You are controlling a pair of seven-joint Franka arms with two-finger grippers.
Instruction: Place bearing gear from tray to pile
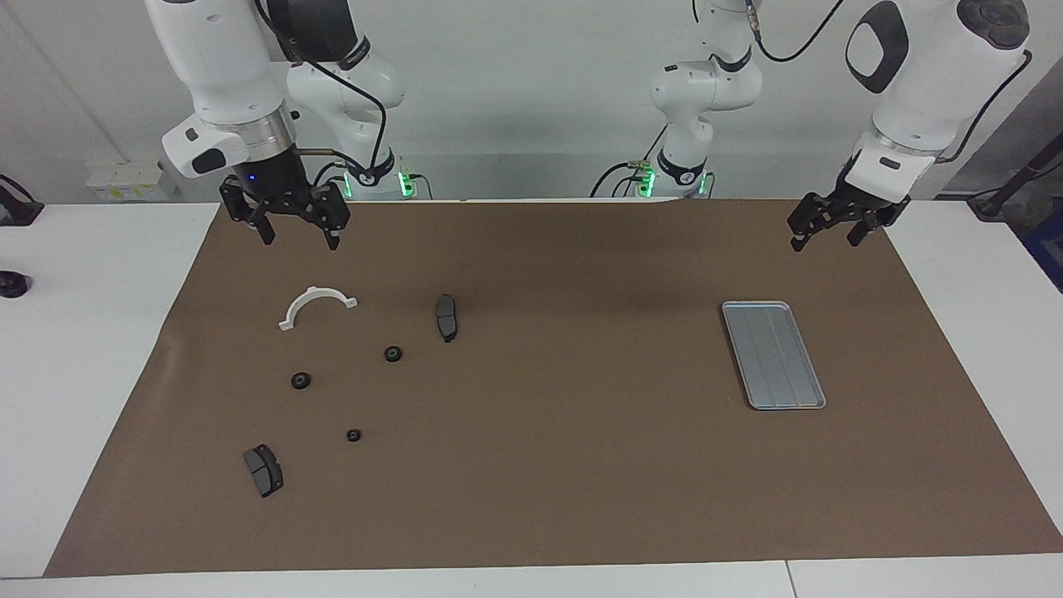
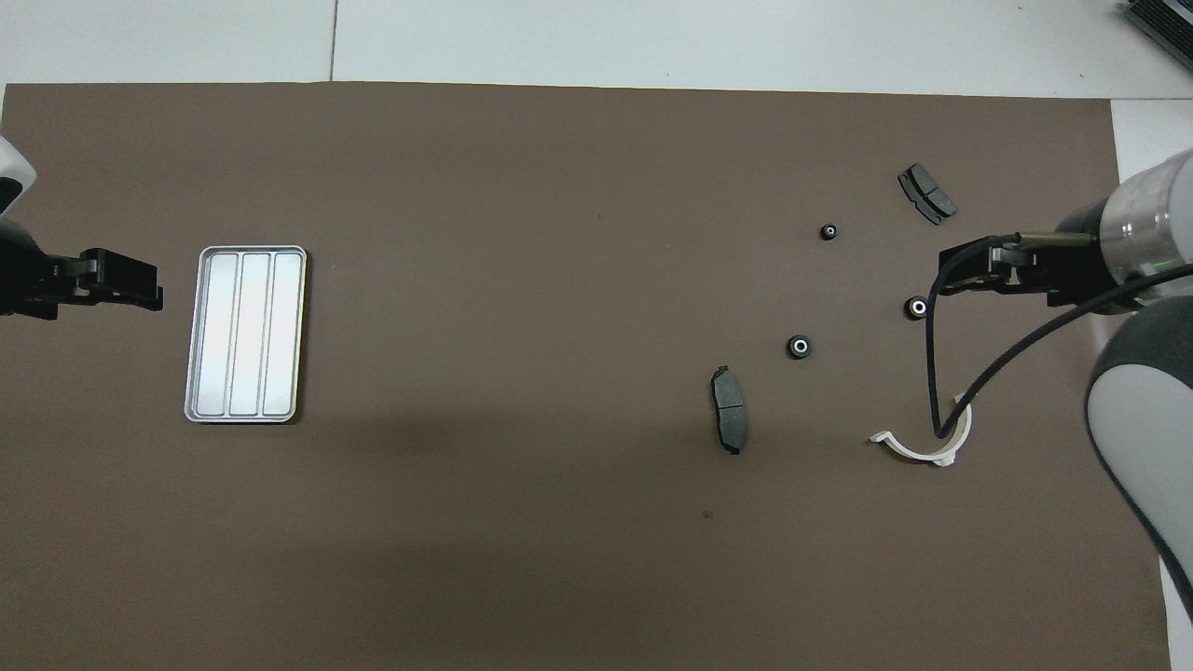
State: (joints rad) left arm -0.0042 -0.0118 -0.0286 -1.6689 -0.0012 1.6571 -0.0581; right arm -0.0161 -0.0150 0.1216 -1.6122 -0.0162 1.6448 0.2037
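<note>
The silver tray [image 1: 772, 355] lies empty on the brown mat toward the left arm's end; it also shows in the overhead view [image 2: 246, 334]. The pile lies toward the right arm's end: a white half-ring bracket [image 1: 315, 306], two dark brake pads [image 1: 447, 317] [image 1: 263, 469] and three small black bearing gears [image 1: 394, 354] [image 1: 301, 380] [image 1: 354, 434]. My right gripper [image 1: 299, 237] hangs open and empty in the air over the mat by the bracket. My left gripper [image 1: 824, 241] hangs open and empty over the mat by the tray.
The brown mat [image 1: 548, 465] covers most of the white table. The right arm's black cable [image 2: 932, 373] hangs over the bracket [image 2: 923, 445] in the overhead view. Nothing lies between the pile and the tray.
</note>
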